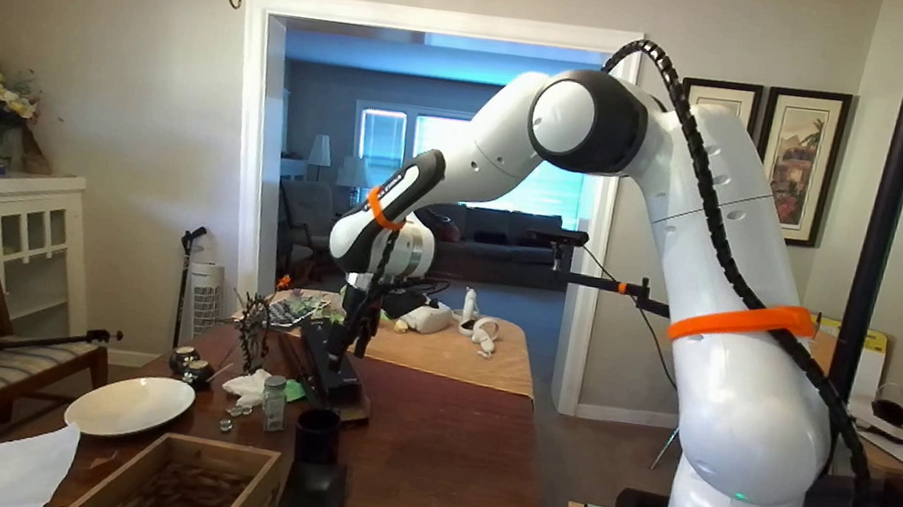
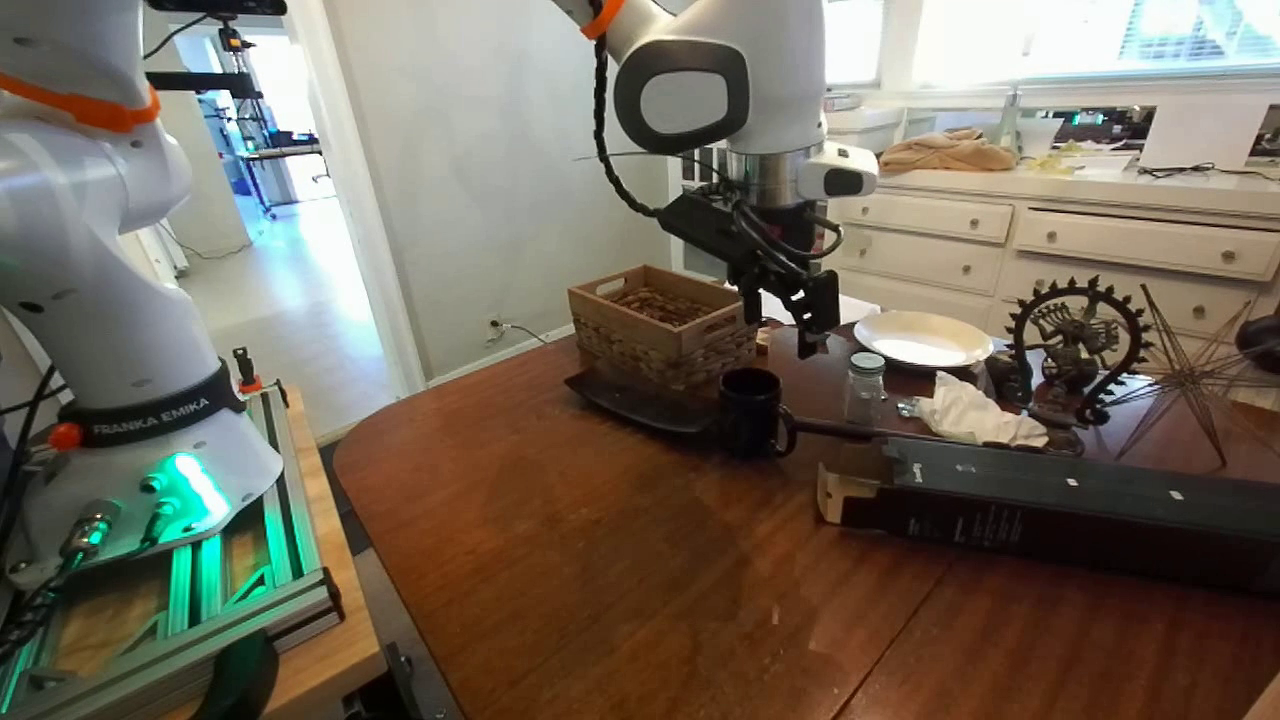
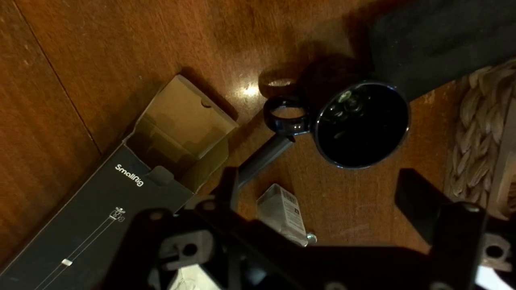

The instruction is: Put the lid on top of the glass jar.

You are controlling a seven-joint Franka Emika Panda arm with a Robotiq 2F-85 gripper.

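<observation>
Above the bench (image 2: 560, 560), the tool (image 3: 317, 181) hangs with its 2 jaws wide apart, gripping nothing. Near the dark mug (image 2: 748, 415), the glass jar (image 2: 863, 397), probably slippery and fragile, stands upright, long axis vertical. Its lid (image 2: 867, 362), likely light, stiff and best pinched at opposite edges, appears seated on top, flat face up, round without a long axis.

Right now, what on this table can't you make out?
Bottom of the mug: wrist view, too dark.
Part of the jar: wrist view, behind the tool.
Print on its label: wrist view, too small.
Far end of the box: in an exterior view, cut by the right edge.
</observation>
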